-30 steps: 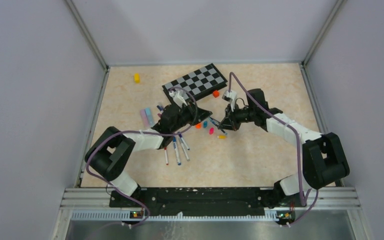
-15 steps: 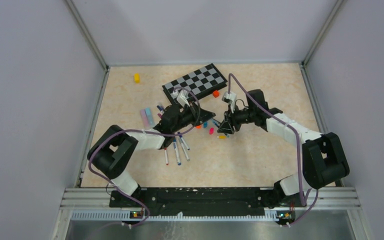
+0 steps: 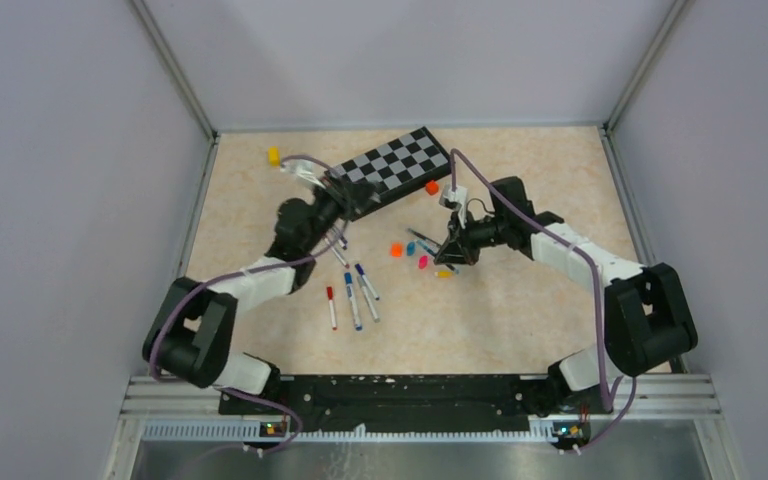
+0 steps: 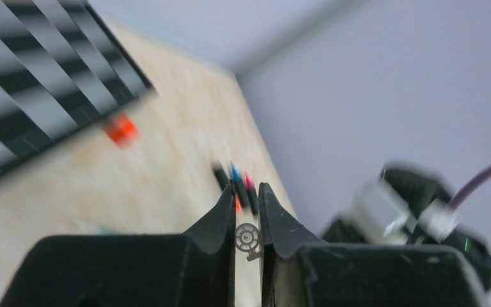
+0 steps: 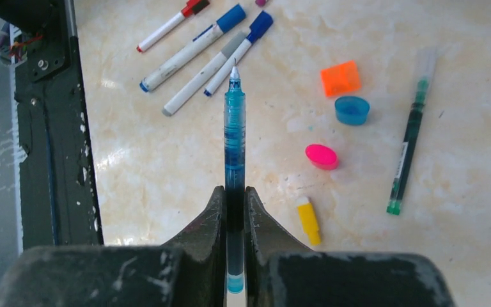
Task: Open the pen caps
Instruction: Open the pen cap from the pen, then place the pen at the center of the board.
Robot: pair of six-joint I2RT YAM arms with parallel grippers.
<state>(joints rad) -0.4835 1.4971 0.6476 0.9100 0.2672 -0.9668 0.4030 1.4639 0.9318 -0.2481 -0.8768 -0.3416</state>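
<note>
My right gripper [image 5: 234,192] [image 3: 447,255] is shut on a clear blue pen [image 5: 234,128]. The pen is uncapped, and its bare tip points toward the capped white-barrelled markers [image 5: 188,54] [image 3: 352,300]. Loose pen caps lie on the table beside it: orange [image 5: 341,78], blue [image 5: 351,110], pink [image 5: 321,156] and yellow [image 5: 308,220]. A green pen [image 5: 409,150] lies to the right. My left gripper [image 3: 338,208] [image 4: 248,188] is far off by the chessboard's near corner. Its jaws stand a thin slit apart, and the blurred left wrist view shows a small round grey pen cap held between them.
The black-and-grey chessboard [image 3: 390,165] [image 4: 25,83] lies at the back. An orange block [image 3: 431,187] [image 4: 121,129] sits at its right end and a yellow block [image 3: 273,155] at the far left. The black base rail [image 5: 45,128] runs along the near side.
My left arm has swung away from the right gripper, back and left toward the chessboard. The right gripper stayed over the loose caps, loosened briefly, and is closed on the blue pen again.
</note>
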